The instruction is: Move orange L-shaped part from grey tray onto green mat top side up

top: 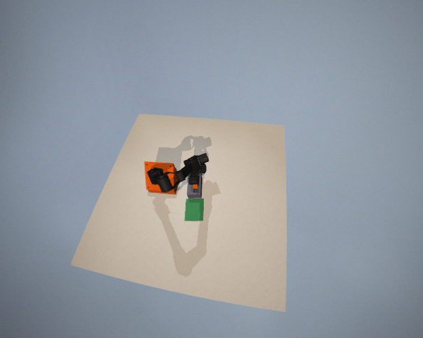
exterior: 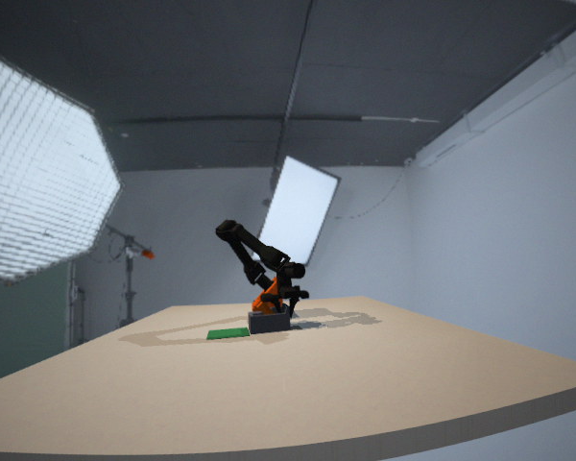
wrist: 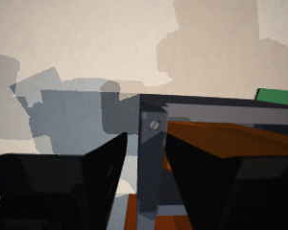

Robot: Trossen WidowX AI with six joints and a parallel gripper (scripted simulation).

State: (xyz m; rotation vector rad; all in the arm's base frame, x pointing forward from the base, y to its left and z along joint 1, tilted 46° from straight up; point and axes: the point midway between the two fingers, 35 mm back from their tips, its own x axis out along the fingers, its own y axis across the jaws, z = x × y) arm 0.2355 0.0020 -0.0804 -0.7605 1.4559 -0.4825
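The grey tray (top: pixel 189 193) (exterior: pixel 268 323) (wrist: pixel 151 182) stands on the table. The orange part (top: pixel 194 186) (wrist: pixel 216 136) is in its pocket and looks tipped. Its end toward the mat appears raised, and dark pocket shows beyond it. My gripper (exterior: pixel 285 313) (wrist: pixel 145 137) is partly open and points down at the tray's end away from the mat. One finger is outside the end wall. The other is inside over the part's near end and hides it; contact cannot be seen clearly. The green mat (top: pixel 194 210) (exterior: pixel 227 333) (wrist: pixel 279 97) holds nothing.
The arm's orange base plate (top: pixel 149 185) stands beside the tray in the top view. The mat lies close to the tray's other end. The tray's end wall, with a screw head (wrist: pixel 155 125), rises between my fingers. Arm shadows cross the table (top: pixel 240 218).
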